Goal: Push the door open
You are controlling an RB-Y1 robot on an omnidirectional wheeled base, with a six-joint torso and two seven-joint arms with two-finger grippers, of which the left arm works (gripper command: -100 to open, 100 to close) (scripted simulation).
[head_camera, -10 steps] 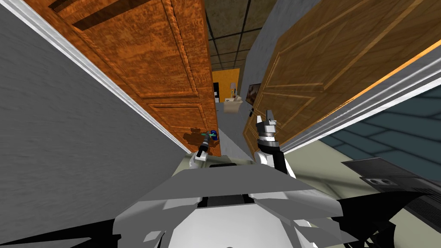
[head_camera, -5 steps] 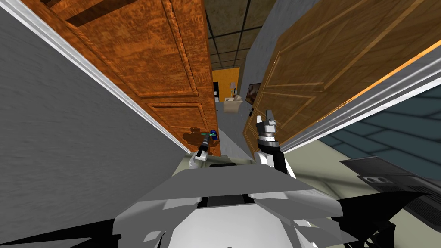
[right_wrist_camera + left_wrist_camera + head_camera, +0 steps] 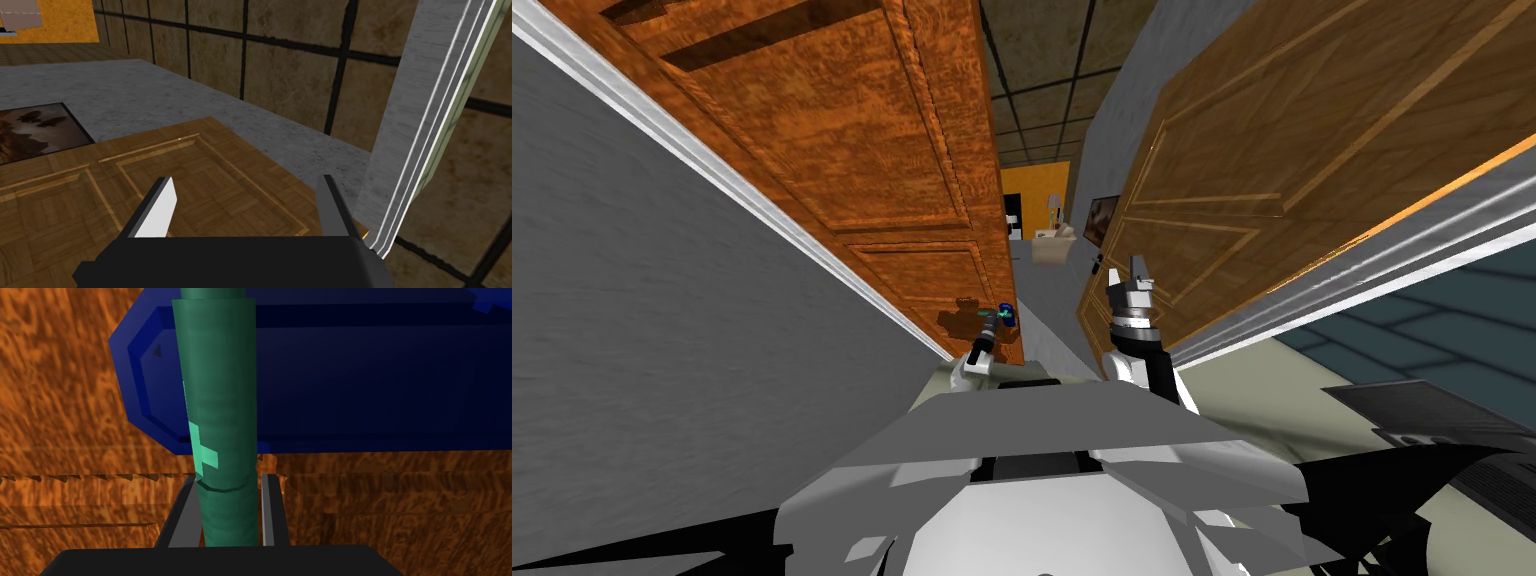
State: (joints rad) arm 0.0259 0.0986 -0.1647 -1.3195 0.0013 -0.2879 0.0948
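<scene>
An orange-brown panelled door (image 3: 892,150) stands on my left, its free edge beside the narrow gap ahead. On it a green lever handle (image 3: 220,388) sticks out of a dark blue plate (image 3: 350,378). My left gripper (image 3: 999,318) (image 3: 227,483) is shut on this handle, one finger pressed to each side. A darker brown door (image 3: 1312,130) (image 3: 200,175) stands swung away on the right. My right gripper (image 3: 1130,268) (image 3: 245,187) hovers open just in front of it, holding nothing.
A grey wall (image 3: 662,350) with a white door frame (image 3: 712,170) runs along the left. Between the doors a grey passage leads past a framed picture (image 3: 1100,217) to a beige box (image 3: 1053,243) at an orange wall. A dark flat thing (image 3: 1432,420) lies low right.
My left gripper's fingers have closed on the green handle. The whole head view has shifted slightly, so I have moved a little. The right arm holds still.
</scene>
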